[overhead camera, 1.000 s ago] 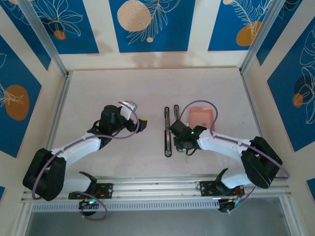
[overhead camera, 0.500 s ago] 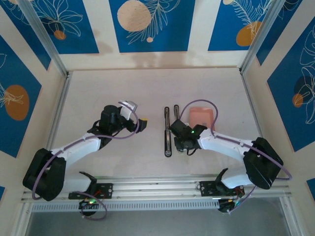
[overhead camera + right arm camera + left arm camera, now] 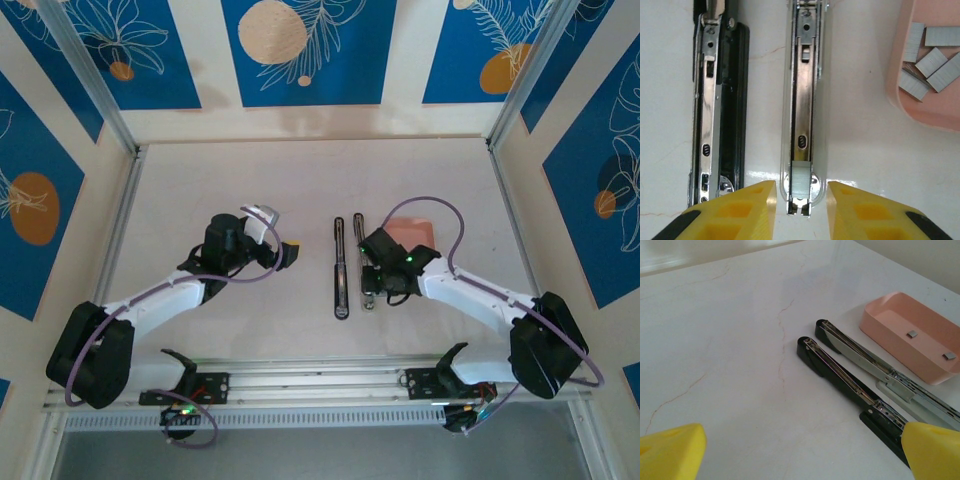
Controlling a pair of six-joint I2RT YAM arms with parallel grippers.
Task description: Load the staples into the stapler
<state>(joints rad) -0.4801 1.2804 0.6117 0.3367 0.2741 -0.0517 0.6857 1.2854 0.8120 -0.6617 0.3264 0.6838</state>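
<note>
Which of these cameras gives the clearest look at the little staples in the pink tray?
The right wrist view: the staples lie large and sharp in the pink tray. The left wrist view shows two as small grey bits. In the top external view they are too small to make out.

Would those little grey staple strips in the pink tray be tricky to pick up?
The short grey metal staple strips lie flat in the shallow pink tray, so they'd likely slide rather than lift. Being tiny, they look light and easily scattered.
</note>
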